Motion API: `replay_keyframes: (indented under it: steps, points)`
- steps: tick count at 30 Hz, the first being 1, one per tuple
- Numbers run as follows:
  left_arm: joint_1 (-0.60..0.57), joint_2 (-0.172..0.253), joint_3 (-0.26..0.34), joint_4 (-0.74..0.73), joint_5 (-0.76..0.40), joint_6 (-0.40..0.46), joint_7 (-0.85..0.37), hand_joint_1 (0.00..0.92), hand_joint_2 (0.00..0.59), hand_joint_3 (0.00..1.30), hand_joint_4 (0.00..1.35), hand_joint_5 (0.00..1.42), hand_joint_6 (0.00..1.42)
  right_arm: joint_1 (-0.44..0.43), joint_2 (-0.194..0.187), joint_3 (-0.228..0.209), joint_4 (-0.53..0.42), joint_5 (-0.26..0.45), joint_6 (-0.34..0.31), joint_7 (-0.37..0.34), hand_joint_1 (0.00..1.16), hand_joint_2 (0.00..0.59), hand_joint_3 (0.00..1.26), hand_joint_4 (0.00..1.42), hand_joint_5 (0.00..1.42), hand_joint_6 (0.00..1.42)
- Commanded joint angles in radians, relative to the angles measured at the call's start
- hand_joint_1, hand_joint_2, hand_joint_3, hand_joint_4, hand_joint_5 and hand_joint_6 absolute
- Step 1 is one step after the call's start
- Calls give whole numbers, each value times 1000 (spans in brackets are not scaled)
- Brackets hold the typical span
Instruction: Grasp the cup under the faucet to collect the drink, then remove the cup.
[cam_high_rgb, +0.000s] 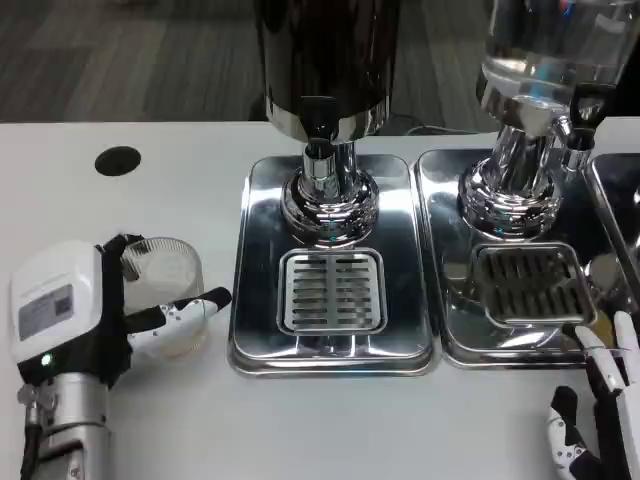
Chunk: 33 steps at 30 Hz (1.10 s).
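Note:
A clear plastic cup stands on the white table left of the middle dispenser's tray. My left hand wraps around the cup, with a thumb and finger on its front side. The middle dispenser's faucet hangs over the slotted drip grate, which has nothing on it. My right hand shows at the bottom right corner, fingers apart and holding nothing, just in front of the right-hand tray.
A second dispenser with a clear tank stands on its own steel tray to the right. A black round hole lies in the table at the back left. A third tray's edge shows at far right.

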Motion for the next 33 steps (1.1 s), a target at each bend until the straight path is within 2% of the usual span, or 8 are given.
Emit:
replay_keyframes:
  steps: [1, 11, 17, 20, 23, 33]
  points:
    - [11, -10, -1, -18, 11, -13, 67, 677, 11, 897, 989, 1184, 1424, 5, 2, -3, 3, 9, -9, -3, 444, 553, 205, 1, 0, 62]
    - [6, -24, -21, -184, 36, -15, 61, 697, 17, 903, 1007, 1173, 1424, -3, -3, -4, 8, 14, -17, -2, 444, 553, 206, 1, 0, 73]
    - [-19, -34, -38, -214, 43, 0, 14, 702, 17, 903, 1010, 1172, 1424, -1, -8, -9, 2, 17, -24, -1, 443, 553, 206, 1, 0, 76]
    - [-59, -25, -67, -198, 54, 1, -47, 703, 17, 903, 1010, 1172, 1424, 2, -11, -16, -13, 32, -35, 9, 443, 553, 206, 1, 0, 76]
    - [-118, -26, -109, -163, 85, 17, -103, 703, 17, 903, 1010, 1172, 1424, 2, -29, -19, -64, 12, -29, 30, 443, 553, 206, 1, 0, 77]
    - [-248, -83, -203, -2, 130, 50, -120, 713, 26, 903, 999, 1160, 1424, 17, -25, -22, -141, -8, -25, 59, 442, 551, 206, 1, 0, 78]
